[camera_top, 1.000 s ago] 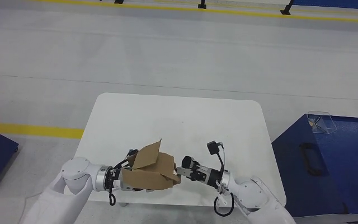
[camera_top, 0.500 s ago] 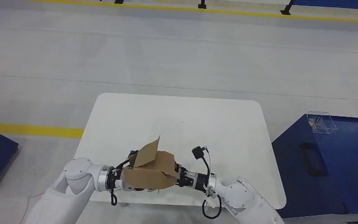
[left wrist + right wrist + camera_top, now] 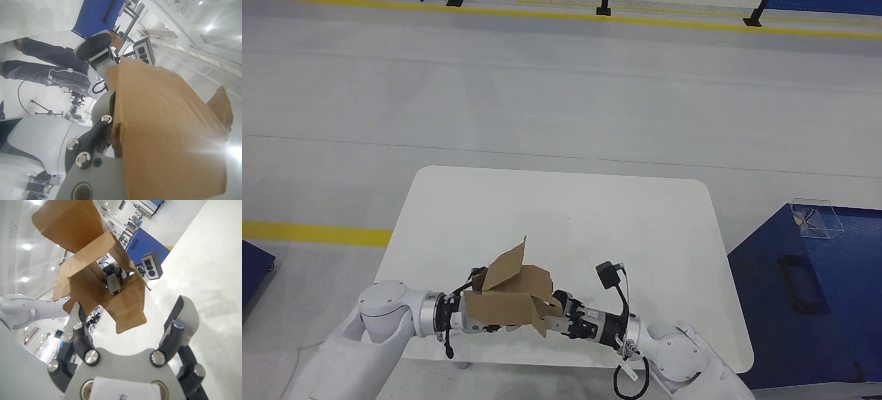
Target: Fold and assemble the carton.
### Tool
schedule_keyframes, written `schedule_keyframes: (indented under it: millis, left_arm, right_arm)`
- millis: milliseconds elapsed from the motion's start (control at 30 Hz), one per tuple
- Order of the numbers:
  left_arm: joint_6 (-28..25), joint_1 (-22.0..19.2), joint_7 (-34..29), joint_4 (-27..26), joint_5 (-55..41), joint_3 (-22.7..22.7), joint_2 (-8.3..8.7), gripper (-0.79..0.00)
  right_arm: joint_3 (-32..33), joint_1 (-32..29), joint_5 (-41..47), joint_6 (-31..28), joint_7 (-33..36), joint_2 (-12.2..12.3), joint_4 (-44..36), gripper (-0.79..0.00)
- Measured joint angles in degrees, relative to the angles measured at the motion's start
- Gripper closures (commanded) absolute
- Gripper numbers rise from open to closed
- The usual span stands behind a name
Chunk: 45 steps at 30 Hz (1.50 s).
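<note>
- Carton (image 3: 507,300) of plain brown corrugated board is hanging between both grippers at the near edge of the smooth white table (image 3: 642,220), with its flaps splaying.
- Left gripper (image 3: 113,289) is pinching its left wall.
- Right gripper (image 3: 128,300) is gaping wide at the right opening, with a loose flap hanging before it.
- Blue cabinet (image 3: 812,290) is standing to the right.

1. the white table (image 3: 642,215) is standing on the pale grey floor (image 3: 542,90).
2. its top is looking flat and smooth, and its corners are curving round.
3. a yellow line (image 3: 312,234) is running along the floor out past the table's left side.
4. a big blue box (image 3: 842,320) is sitting on the floor just beside the table's right side.
</note>
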Motion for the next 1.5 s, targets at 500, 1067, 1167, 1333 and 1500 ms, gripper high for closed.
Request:
schedule_keyframes:
  millis: [500, 1067, 1167, 1333, 1500]
  left_arm:
    - [-4.56, 0.80, -1.51, -1.91, 1.60, -0.51, 0.24, 0.000]
    - [-10.94, 3.67, -5.66, -6.67, 5.12, -1.11, 0.88, 0.000]
    - [-9.84, 3.39, -5.02, -5.69, 4.62, -1.14, 0.87, 0.000]
    - [-5.63, 2.39, -3.37, -3.47, 1.96, -1.03, 0.68, 0.000]
    - [-3.59, 1.53, -1.62, -2.51, 0.89, -0.77, 0.49, 0.000]
  right_arm:
    - [3.40, -0.13, 0.84, 1.57, -0.11, 0.39, 1.74, -0.785]
    - [1.75, 1.62, -0.64, 2.89, -2.38, -0.46, 4.02, -0.785]
    - [2.66, 1.20, 1.26, 1.18, -1.57, -0.31, 3.44, -0.785]
    - [5.57, -0.80, 3.48, -0.23, 2.43, 0.55, 1.09, -0.785]
    - [4.90, -1.23, 1.36, 1.83, 3.57, 0.59, 0.02, -0.785]
